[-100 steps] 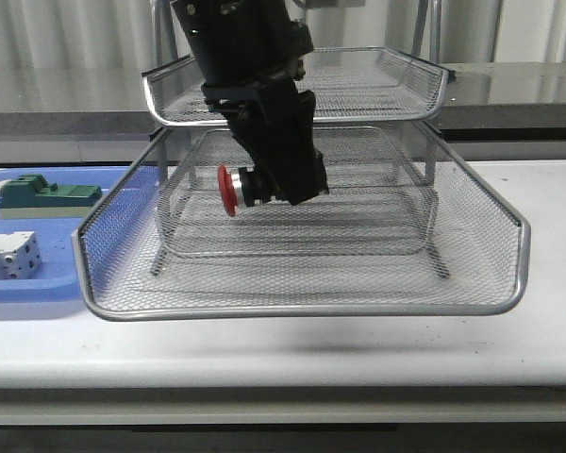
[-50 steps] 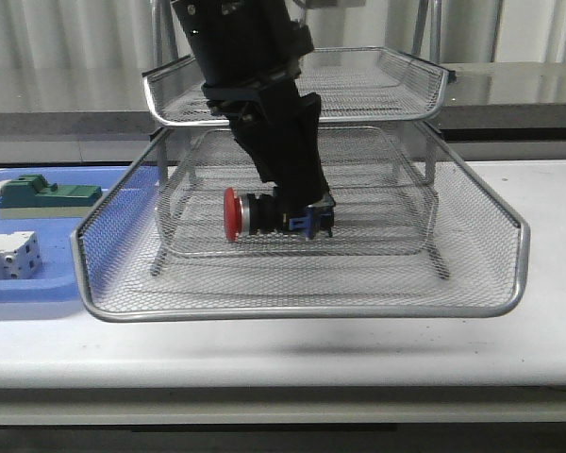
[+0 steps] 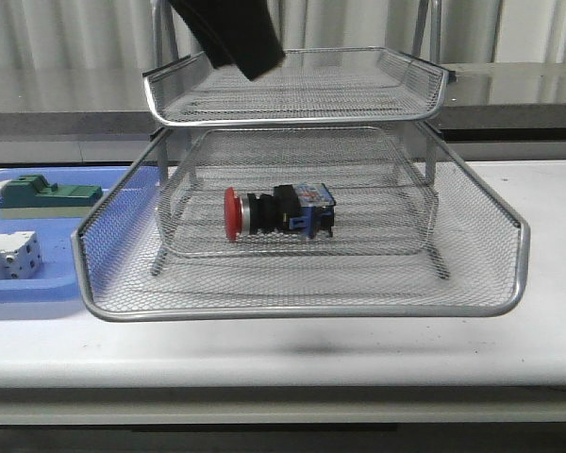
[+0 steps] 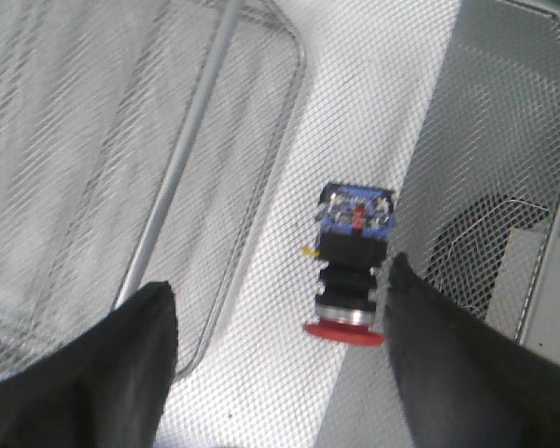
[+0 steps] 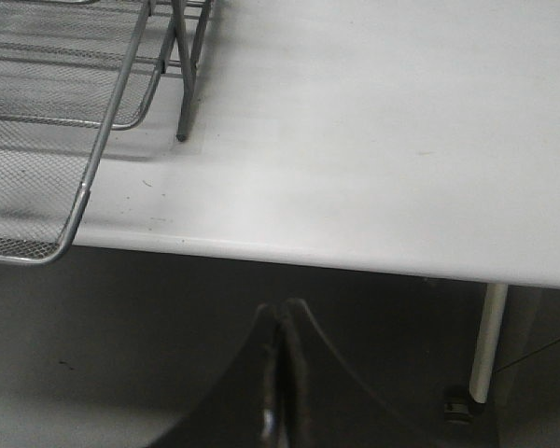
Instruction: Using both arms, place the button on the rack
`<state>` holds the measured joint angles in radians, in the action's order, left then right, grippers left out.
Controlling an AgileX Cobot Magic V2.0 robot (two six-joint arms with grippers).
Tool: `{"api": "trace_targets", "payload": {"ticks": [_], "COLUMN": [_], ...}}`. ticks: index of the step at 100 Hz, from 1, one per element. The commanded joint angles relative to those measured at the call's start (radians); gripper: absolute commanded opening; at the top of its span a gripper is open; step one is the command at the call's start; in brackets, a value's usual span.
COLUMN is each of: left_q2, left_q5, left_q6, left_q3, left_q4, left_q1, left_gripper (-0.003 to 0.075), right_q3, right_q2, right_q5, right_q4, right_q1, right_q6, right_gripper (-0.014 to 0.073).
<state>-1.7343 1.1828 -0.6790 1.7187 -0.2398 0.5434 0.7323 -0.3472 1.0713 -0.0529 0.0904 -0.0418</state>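
Observation:
The button (image 3: 278, 212), with red head, silver collar and black-and-blue body, lies on its side in the pulled-out middle tray of the silver wire-mesh rack (image 3: 302, 297). It also shows in the left wrist view (image 4: 353, 261). My left gripper (image 4: 280, 317) is open and empty, lifted above the button; in the front view only a black finger (image 3: 236, 38) shows at the top, in front of the upper tray. My right gripper (image 5: 282, 322) is shut and empty, out past the table's front edge, away from the rack's corner (image 5: 70, 224).
A flat blue tray (image 3: 28, 288) on the left holds a green block (image 3: 47, 195) and a white-grey terminal block (image 3: 9, 257). The rack's middle tray juts out beyond the upper one. A table leg (image 5: 485, 341) shows in the right wrist view.
My left gripper lowered the button onto the middle tray, opened and let it go, then rose up out of the tray. The button now lies alone on the mesh.

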Motion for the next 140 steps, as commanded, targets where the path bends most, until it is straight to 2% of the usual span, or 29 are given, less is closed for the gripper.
{"api": "trace_targets", "payload": {"ticks": [1,24,42,89,111,140], "left_q2": [0.089,0.192,0.311,0.798,1.053,1.364], "left_q5": [0.031,0.072,0.008,-0.513,-0.789,-0.930], "left_q6": [0.033,0.057,0.087,0.178,0.188,0.188], "left_q3": [0.029,0.006,-0.111,-0.731,-1.008,-1.249], "left_q4": [-0.009,-0.009,-0.009,-0.030,-0.120,-0.170], "left_q1": [-0.048,-0.205,-0.297,-0.504,-0.525,-0.525], "left_gripper": [0.0463,0.0461,0.0461,0.0461,0.0461,0.0461], "right_q3": [0.034,0.034,0.034,0.034,0.034,0.034], "right_q2": [-0.006,-0.006,-0.006,-0.006,-0.006,-0.006], "right_q5": [-0.065,-0.065,-0.065,-0.065,-0.065,-0.065], "right_q4": [-0.011,-0.011,-0.011,-0.011,-0.011,-0.011], "right_q1": [-0.004,-0.004,-0.004,-0.004,-0.004,-0.004], "right_q6": [0.004,0.004,0.004,0.004,0.004,0.004], "right_gripper": [-0.0070,-0.0070,-0.0070,-0.0070,-0.0070,-0.0070]}}
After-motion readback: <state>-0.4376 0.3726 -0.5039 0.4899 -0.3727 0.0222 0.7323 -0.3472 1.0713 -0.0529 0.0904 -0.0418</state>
